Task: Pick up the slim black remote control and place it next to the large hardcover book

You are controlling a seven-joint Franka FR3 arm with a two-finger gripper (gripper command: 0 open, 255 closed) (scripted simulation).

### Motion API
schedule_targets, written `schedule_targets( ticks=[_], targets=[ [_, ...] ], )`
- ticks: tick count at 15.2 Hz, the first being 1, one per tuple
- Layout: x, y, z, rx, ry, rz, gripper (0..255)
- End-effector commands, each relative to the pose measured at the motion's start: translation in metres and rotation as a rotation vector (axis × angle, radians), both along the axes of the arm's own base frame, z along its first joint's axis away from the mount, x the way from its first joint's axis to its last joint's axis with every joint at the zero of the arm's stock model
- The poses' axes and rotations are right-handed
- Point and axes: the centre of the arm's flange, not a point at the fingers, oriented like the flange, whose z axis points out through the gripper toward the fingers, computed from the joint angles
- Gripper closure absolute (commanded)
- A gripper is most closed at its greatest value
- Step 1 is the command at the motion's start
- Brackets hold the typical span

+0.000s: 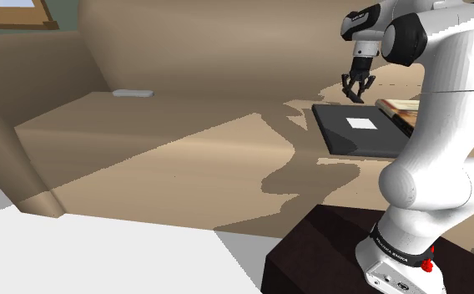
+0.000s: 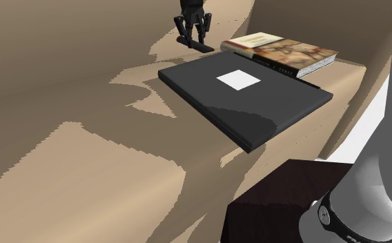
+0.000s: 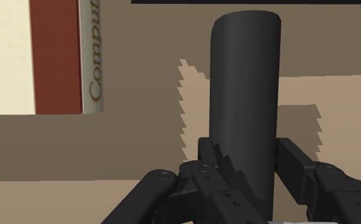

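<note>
The slim black remote point(image 3: 246, 83) stands between my gripper's point(image 3: 246, 156) two fingers, which press on both of its long sides. In the second exterior view my gripper point(image 2: 192, 38) is low over the beige sofa seat, and the remote point(image 2: 203, 47) is held in the air above the cushion. The hardcover book point(image 2: 281, 52), with a patterned cover and a pale spine, lies a short way to that view's right of the remote. From the wrist I see the book's spine point(image 3: 90, 57) lettered "Compu". The shoulder view has my gripper point(image 1: 356, 92) just to the left of the book point(image 1: 396, 108).
A large flat black slab with a white square label point(image 2: 246, 96) lies on the seat in front of the book and close to my gripper. A small grey object point(image 1: 133, 93) rests far off at the seat's back. The sofa backrest point(image 1: 210, 42) rises behind.
</note>
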Motion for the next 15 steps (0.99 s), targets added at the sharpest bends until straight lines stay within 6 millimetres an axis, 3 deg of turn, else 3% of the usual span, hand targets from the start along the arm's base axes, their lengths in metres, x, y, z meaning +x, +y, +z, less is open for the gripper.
schedule_targets(
  ticks=[1,2,7,11,15],
  targets=[
    [0.0,0.0,0.0,0.0,0.0,0.0,255],
    [0.0,0.0,0.0,0.0,0.0,0.0,0],
    [0.0,0.0,0.0,0.0,0.0,0.0,0],
    [0.006,-0.008,0.049,0.0,0.0,0.0,0],
    [0.006,-0.008,0.049,0.0,0.0,0.0,0]
  ],
)
